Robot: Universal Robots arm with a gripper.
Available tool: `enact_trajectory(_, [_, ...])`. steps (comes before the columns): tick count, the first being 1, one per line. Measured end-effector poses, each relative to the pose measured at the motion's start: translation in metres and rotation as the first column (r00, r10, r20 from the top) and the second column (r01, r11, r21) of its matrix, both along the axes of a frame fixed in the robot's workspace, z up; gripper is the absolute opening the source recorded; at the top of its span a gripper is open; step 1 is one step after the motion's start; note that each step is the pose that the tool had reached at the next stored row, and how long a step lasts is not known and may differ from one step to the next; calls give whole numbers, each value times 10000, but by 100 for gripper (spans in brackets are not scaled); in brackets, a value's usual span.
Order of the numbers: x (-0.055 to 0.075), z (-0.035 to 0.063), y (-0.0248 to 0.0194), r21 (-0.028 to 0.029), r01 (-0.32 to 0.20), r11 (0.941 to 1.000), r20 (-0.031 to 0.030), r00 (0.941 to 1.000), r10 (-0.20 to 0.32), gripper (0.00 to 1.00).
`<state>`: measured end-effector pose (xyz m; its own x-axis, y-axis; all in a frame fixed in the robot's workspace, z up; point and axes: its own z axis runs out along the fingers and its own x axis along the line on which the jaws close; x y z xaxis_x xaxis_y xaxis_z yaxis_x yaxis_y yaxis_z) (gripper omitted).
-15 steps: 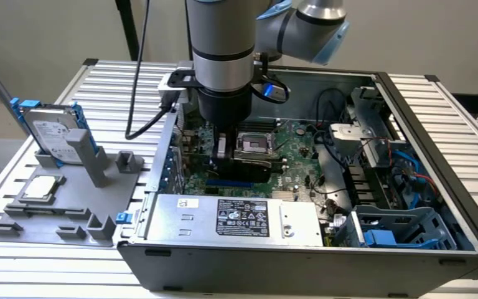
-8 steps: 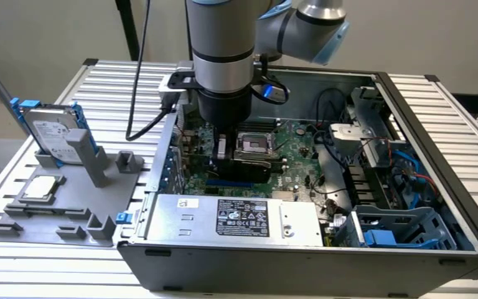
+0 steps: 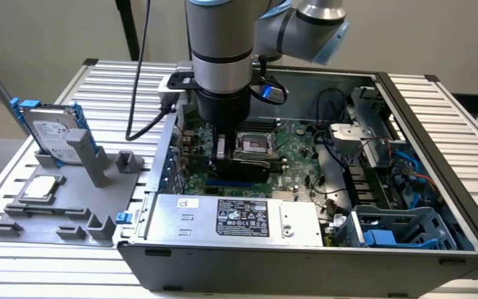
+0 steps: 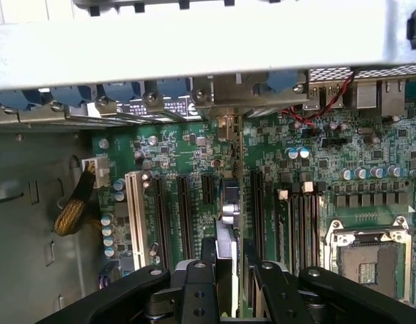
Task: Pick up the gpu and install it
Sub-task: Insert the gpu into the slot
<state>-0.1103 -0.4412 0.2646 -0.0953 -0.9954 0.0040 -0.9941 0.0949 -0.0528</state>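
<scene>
The gpu [image 4: 228, 216] stands edge-on over the green motherboard [image 4: 188, 145], lined up with the long black expansion slots, its silver end bracket [image 4: 225, 125] against the case's rear wall. My gripper [image 4: 229, 270] is shut on its upper edge, one black finger on each face. In the exterior view the arm reaches straight down into the open computer case [image 3: 438, 187]. The gripper [image 3: 221, 152] there holds the dark gpu [image 3: 246, 169] low over the board, just beside the processor socket [image 3: 256, 143]. I cannot tell whether the card's lower edge is seated in a slot.
A grey fixture [image 3: 65, 208] at the exterior view's left carries a silver hard drive with blue rails [image 3: 52, 131] and a square processor chip [image 3: 40, 189]. The power supply [image 3: 231, 218] fills the case's near side. Cables and a blue drive cage [image 3: 397, 230] crowd the right.
</scene>
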Motion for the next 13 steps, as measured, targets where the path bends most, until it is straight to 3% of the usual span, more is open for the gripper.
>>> enact_trajectory(13, [-16,-58,2,-1,-51,10000,-20,10000,51,27])
